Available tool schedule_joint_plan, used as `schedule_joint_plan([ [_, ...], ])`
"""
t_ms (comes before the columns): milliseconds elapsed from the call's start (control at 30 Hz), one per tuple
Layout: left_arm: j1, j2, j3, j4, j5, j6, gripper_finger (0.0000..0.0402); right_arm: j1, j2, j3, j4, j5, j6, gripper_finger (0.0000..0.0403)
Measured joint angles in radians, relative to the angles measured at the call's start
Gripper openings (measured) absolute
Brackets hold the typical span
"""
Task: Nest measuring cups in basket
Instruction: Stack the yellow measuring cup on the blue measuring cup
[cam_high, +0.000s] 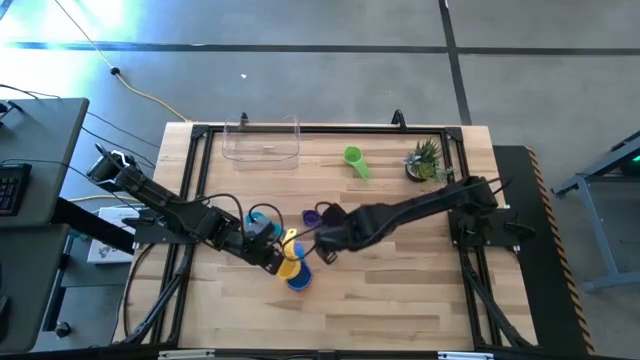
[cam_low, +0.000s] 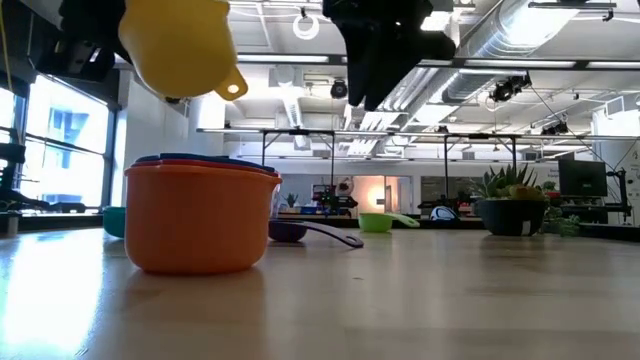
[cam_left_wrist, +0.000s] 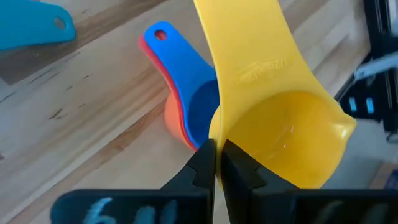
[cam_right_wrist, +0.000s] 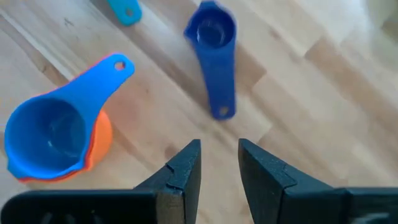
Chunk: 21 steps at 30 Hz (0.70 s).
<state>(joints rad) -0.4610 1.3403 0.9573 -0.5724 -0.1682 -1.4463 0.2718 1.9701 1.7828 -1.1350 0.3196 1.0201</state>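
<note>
1. Light wood plank surface (cam_high: 400, 300) with a black metal frame around the edges.
2. Small potted green plant (cam_high: 424, 160) sits near the far right corner.
3. Yellow cable (cam_high: 150, 98) trails across the grey floor beyond the far left corner.
4. Dark desk (cam_high: 35, 160) on the left.

bright, even light; in the low view ceiling strip lamps (cam_low: 480, 95) and a window (cam_low: 60, 140) shine, with soft sheen on the table (cam_low: 400, 300). glare whitens the floor (cam_high: 60, 25) in the high view. near yellow cup (cam_left_wrist: 280, 124) looks slightly soft
</note>
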Motion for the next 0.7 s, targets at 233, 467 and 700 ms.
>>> schedule_joint_plan([
  [233,-0.004,0.033,0.0,0.012,-0.044,-0.099,0.0005,-0.066,-0.027,0.0,0.002,0.006,-0.174,0.0098],
  [467,-0.032,0.104,0.0,0.037,-0.071,-0.212,0.0005,-0.088,-0.027,0.0,0.001,0.01,-0.288,0.0098],
  [700,-0.032,0.183,0.0,0.151,-0.074,-0.25,0.0005,-0.089,-0.027,0.0,0.009,0.018,-0.355,0.0098],
])
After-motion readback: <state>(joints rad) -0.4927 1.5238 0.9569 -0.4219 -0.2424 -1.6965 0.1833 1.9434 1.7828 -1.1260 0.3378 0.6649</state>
